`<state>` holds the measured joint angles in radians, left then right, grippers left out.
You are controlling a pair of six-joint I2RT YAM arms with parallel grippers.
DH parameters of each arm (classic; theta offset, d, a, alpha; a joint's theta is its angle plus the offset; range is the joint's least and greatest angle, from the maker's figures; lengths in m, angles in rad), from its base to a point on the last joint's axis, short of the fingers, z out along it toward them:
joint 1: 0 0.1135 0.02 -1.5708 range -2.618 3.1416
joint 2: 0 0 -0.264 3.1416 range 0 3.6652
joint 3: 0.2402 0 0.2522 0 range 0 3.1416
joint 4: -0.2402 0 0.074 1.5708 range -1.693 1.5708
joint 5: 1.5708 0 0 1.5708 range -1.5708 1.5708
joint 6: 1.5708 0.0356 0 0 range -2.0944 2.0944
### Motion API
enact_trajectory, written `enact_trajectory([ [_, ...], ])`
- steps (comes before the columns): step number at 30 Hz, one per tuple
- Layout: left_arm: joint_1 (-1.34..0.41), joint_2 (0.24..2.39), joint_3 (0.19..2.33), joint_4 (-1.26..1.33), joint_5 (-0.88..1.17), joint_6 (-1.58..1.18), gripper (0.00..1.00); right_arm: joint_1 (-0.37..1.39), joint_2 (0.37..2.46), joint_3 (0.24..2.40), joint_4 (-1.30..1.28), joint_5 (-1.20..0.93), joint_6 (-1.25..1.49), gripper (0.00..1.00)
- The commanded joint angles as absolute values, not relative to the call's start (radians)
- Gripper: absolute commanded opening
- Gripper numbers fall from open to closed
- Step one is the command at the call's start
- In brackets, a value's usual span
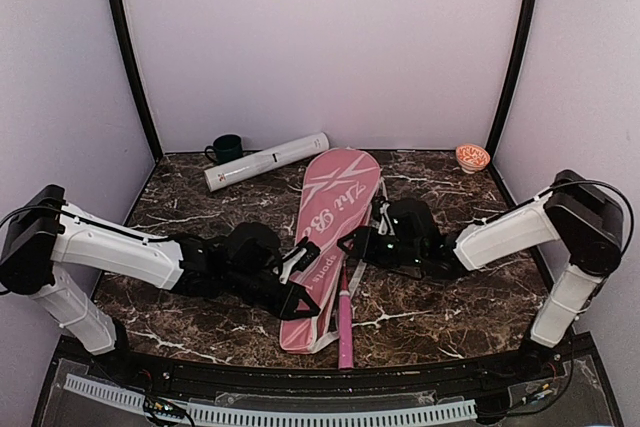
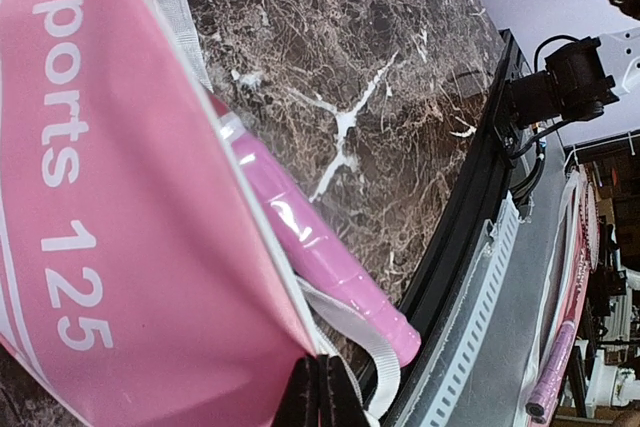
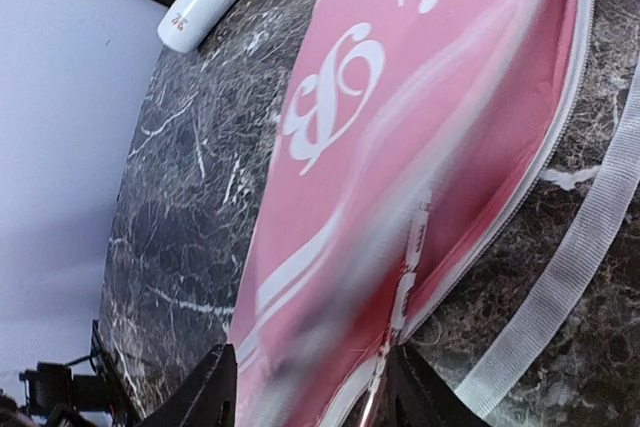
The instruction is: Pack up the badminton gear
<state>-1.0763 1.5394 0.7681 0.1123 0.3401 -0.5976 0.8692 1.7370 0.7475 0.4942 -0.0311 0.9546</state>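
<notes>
Nearest you, a pink handle [image 2: 320, 247] stuck out of the narrow end of the bag [image 1: 335, 202] onto the bench [image 1: 450, 297], beside a loose white strap [image 2: 350, 332]. It looked glossy under its wrap, so I judge it slippery but stiff. That made it a firm place to push or pull the racket, gripped across its width rather than at the tip. Your left end effector [image 2: 320, 397] sat closed right at that near corner of the bag; whether a fold of cloth lay between the fingers I cannot tell. The bag lay flat and slantwise down the middle of the bench, wide end away from you. It looked like thin cloth, light and floppy, likely to sag and slide on the polished stone if lifted by one point. Better to take it by the stitched rim along the zip or by the strap, with the other arm pinning it. Your right end effector [image 3: 312, 387], at the bag's right side, stood with its jaws apart. The flap edge was blurred between them and, as far as the view showed, not clamped. Farther back, the tube [image 1: 266, 161] lay on its side just left of the bag's wide end. It seemed rigid, light, smooth and prone to roll, so best taken around its middle. The mug [image 1: 227, 148] behind it and the bowl [image 1: 472, 157] in the far right corner were not gear. No shuttlecocks showed.
</notes>
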Motion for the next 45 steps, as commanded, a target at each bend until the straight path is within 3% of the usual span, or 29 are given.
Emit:
enact_trajectory([
  [1, -1.083, 1.539, 0.768, 0.149, 0.350, -0.586, 0.00, 0.863, 1.607, 0.703, 0.373, -0.115, 0.833, 0.54],
  [5, -1.082, 1.546, 0.773, 0.156, 0.353, -0.583, 0.00, 0.884, 1.444, 0.577, 0.328, -0.219, 0.737, 0.60],
  [8, -1.082, 1.553, 0.776, 0.163, 0.362, -0.586, 0.00, 1.009, 1.302, 0.492, 0.254, -0.133, 0.616, 0.71],
  [12, -1.081, 1.564, 0.782, 0.167, 0.373, -0.584, 0.00, 1.159, 1.195, 0.394, 0.206, -0.004, 0.520, 0.77],
  [19, -1.081, 1.569, 0.789, 0.162, 0.376, -0.582, 0.00, 1.420, 1.155, 0.347, 0.172, 0.228, 0.409, 0.80],
  [24, -1.080, 1.569, 0.791, 0.163, 0.379, -0.585, 0.00, 1.519, 1.251, 0.372, 0.176, 0.296, 0.355, 0.80],
  [36, -1.081, 1.568, 0.799, 0.145, 0.376, -0.580, 0.00, 1.560, 1.488, 0.501, 0.199, 0.402, 0.336, 0.73],
  [42, -1.081, 1.581, 0.806, 0.149, 0.386, -0.575, 0.00, 1.543, 1.490, 0.516, 0.237, 0.447, 0.330, 0.50],
  [45, -1.081, 1.588, 0.808, 0.148, 0.393, -0.570, 0.00, 1.521, 1.481, 0.520, 0.266, 0.455, 0.327, 0.44],
])
